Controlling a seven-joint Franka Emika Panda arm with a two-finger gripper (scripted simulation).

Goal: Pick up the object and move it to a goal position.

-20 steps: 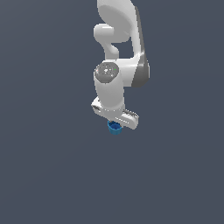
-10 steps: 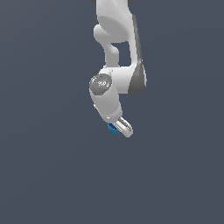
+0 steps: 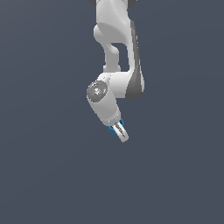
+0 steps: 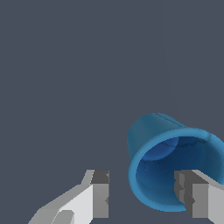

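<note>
The object is a small bright-blue cup (image 4: 153,135) with a darker-blue hollow that faces the wrist camera. In the wrist view one grey-tipped finger (image 4: 99,197) stands apart from the cup's outer wall with a gap. The other finger (image 4: 197,199) overlaps the cup's mouth. My gripper (image 4: 144,197) is open and the jaws do not press on the cup. In the exterior view the white hand is tilted, and the gripper (image 3: 122,134) points down toward the exterior view's right. Only slivers of the blue cup (image 3: 114,129) show behind the fingers.
The white arm (image 3: 114,39) comes down from the top of the exterior view. A plain dark grey-blue surface fills the rest of both views. No goal marker shows.
The hand has swung and twisted: its fingers, first spread sideways over the cup, now point down toward the exterior view's right. The cup stays at about the same spot.
</note>
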